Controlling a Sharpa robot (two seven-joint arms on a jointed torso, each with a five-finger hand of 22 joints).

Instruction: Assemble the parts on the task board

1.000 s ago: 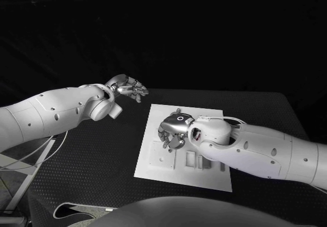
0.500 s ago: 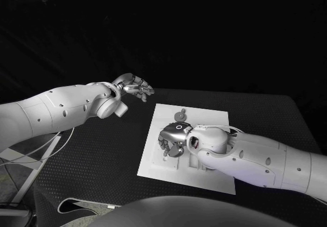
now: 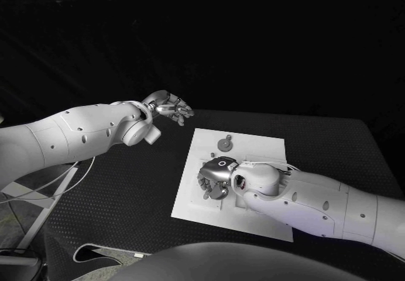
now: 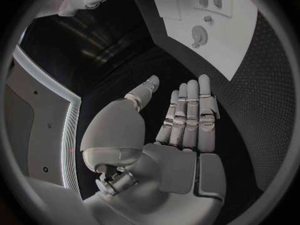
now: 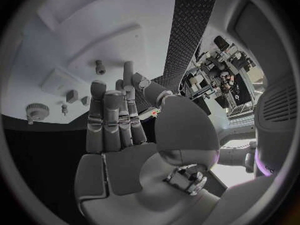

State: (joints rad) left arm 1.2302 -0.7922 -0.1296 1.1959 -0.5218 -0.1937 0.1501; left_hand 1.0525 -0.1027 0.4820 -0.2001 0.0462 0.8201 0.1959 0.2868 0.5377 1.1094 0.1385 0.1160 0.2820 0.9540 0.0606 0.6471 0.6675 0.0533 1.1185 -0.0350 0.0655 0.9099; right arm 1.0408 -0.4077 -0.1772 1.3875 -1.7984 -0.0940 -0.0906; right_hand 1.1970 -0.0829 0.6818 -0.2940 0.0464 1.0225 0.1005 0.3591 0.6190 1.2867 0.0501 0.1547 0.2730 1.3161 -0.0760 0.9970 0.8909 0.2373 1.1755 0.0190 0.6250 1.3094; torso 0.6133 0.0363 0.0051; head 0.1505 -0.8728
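Black table [image 3: 126, 193] carries the white task board [image 3: 261, 146] at its middle. Nearest, the right hand [image 3: 215, 178] hovers low over the board's near half, fingers bent and close together, holding nothing. Beyond it a round gear-like part [image 3: 225, 143] (small pegs close by) lies flat on the board. Farthest, the left hand [image 3: 166, 107] hangs off the board's far left corner, fingers extended, empty.

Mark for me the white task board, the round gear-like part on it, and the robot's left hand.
White task board [image 3: 187, 202]: head view, bare near-left part of the plate.
Round gear-like part [image 3: 225, 143]: head view, middle of the disc.
Left hand [image 3: 169, 106]: head view, middle of the silver hand, raised off the board.
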